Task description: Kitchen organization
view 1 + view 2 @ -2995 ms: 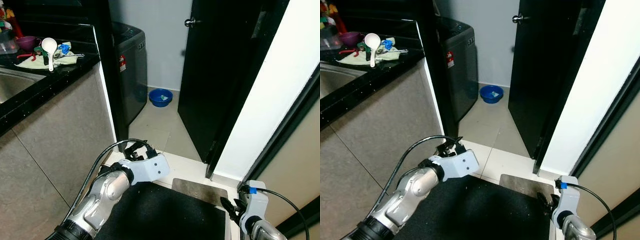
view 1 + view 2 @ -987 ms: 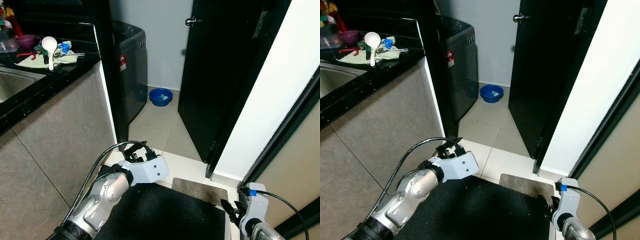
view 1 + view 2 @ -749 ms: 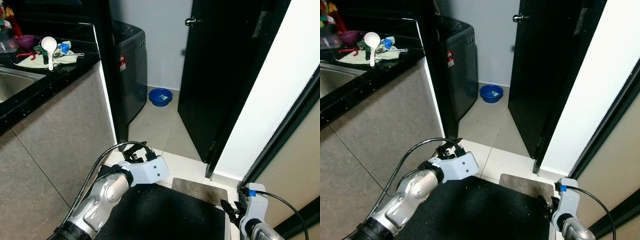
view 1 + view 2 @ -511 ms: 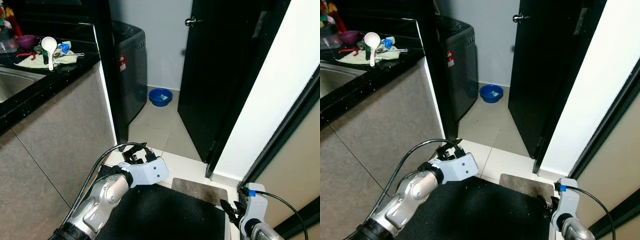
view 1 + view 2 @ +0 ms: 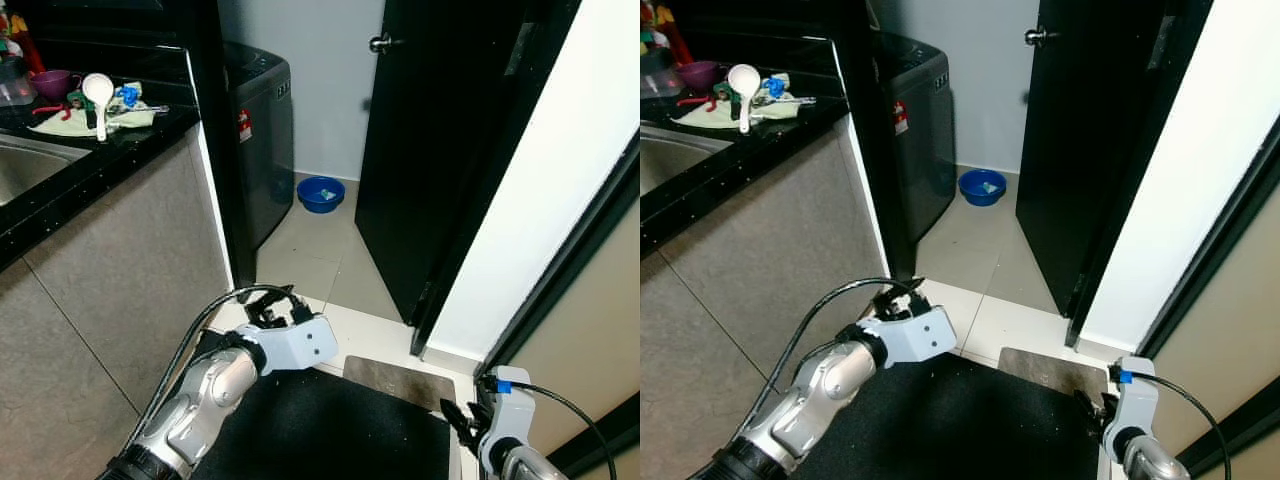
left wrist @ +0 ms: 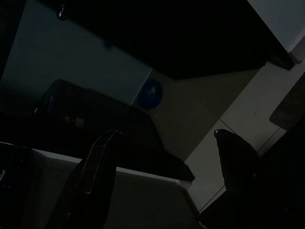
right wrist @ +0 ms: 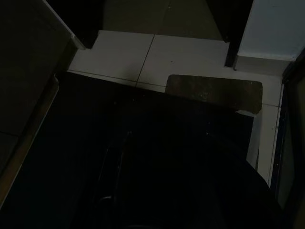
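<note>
1. Counts: one black countertop (image 5: 110, 150), one sink (image 5: 25, 165) set in it, one white ladle (image 5: 97, 95), one purple bowl (image 5: 55, 82), one pale cloth (image 5: 75, 120) under the utensils, one dark washing machine (image 5: 262, 130), one blue basin (image 5: 321, 193) on the floor tiles, one black door (image 5: 440, 150) with one round knob (image 5: 378, 43), one black floor mat (image 5: 330, 425), one small brown mat (image 5: 400, 383) touching its far edge.
2. Task items (ladle, bowl, cloth, small mixed utensils) all sit on the counter's far end, beside the sink, well apart from both arms.
3. Left gripper (image 6: 162, 181): arm raised low in front of the cabinet face, above the black mat. Wrist view shows two fingers (image 6: 97, 176) spread wide, nothing between them, touching nothing.
4. Right gripper (image 5: 455, 415): hangs low at the lower right, over the mat's right edge near the brown mat. Finger spacing cannot be told; wrist view too dark, only a faint finger outline against the mat.
5. View differences: head views give the counter, door knob and both arm bodies. Left wrist view looks along the floor at the basin (image 6: 150, 93), the washing machine side with its red label (image 6: 72, 120), and the door knob high up. Right wrist view looks straight down on the black mat (image 7: 157, 157), brown mat (image 7: 214, 93) and white tiles (image 7: 157, 55).
</note>
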Available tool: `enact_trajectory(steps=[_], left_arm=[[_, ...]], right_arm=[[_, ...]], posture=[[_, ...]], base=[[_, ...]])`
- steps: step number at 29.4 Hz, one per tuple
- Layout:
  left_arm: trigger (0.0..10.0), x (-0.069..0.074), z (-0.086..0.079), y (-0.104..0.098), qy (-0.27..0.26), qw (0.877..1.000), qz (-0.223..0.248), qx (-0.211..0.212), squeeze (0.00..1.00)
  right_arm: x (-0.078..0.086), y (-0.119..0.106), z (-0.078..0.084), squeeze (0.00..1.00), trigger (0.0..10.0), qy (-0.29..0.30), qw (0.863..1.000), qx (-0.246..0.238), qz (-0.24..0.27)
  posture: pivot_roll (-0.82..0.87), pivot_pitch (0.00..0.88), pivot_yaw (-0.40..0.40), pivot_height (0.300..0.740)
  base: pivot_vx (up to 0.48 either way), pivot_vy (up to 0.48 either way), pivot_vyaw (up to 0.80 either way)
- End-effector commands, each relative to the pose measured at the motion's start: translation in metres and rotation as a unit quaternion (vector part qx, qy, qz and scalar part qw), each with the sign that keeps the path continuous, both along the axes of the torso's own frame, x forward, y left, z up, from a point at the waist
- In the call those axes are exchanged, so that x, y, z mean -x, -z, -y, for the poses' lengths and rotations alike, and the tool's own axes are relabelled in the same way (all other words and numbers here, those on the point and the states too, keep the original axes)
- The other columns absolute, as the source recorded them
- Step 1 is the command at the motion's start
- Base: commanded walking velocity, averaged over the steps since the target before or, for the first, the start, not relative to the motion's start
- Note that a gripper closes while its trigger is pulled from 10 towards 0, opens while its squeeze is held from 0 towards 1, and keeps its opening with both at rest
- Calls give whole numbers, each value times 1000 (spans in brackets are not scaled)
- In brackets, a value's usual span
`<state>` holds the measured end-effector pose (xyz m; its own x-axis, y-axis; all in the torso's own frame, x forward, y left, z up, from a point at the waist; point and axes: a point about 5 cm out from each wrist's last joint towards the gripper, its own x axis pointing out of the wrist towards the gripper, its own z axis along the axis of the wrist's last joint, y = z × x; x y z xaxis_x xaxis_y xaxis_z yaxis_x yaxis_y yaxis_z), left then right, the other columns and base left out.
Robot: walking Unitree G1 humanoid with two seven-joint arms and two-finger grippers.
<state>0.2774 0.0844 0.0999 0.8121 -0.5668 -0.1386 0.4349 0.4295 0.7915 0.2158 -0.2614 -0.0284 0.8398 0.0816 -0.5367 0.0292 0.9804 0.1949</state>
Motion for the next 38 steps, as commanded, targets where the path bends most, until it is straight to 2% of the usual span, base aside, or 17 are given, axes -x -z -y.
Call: enact_trajectory(steps=[1, 38], left_arm=[[10000, 2, 0, 1, 3, 1000, 0, -5, 0], [10000, 3, 0, 0, 5, 1000, 1, -5, 0]], right_arm=[[1, 1, -1, 0, 10000, -2, 1000, 0, -3], [1, 0, -1, 0, 10000, -3, 1000, -1, 1]], posture=[[-66, 0, -20, 740], [-72, 0, -4, 740]], base=[[0, 0, 0], [0, 0, 0]])
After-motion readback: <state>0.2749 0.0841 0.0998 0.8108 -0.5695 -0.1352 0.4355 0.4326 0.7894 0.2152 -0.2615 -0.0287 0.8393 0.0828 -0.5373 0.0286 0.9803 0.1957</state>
